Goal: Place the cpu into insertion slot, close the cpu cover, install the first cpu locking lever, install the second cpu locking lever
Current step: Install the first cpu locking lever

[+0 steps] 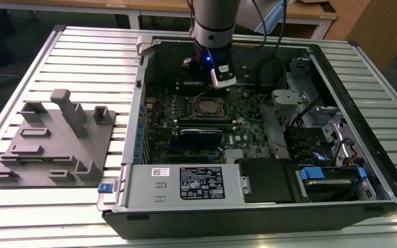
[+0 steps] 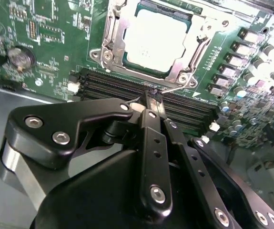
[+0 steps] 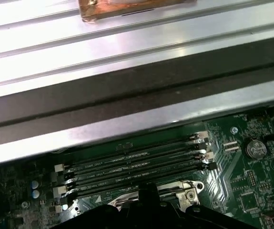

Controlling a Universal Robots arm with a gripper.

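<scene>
The exterior view sets the gripper just above the insertion slot in the computer case, while the second wrist view shows the cpu seated under the cpu cover, with the fingers closed together at a thin wire lever.

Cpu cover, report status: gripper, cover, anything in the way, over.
Gripper shut, tips at locking lever. Cpu seated, cpu cover down over it. Nothing blocking seen.

High exterior; wrist views near motherboard
</scene>
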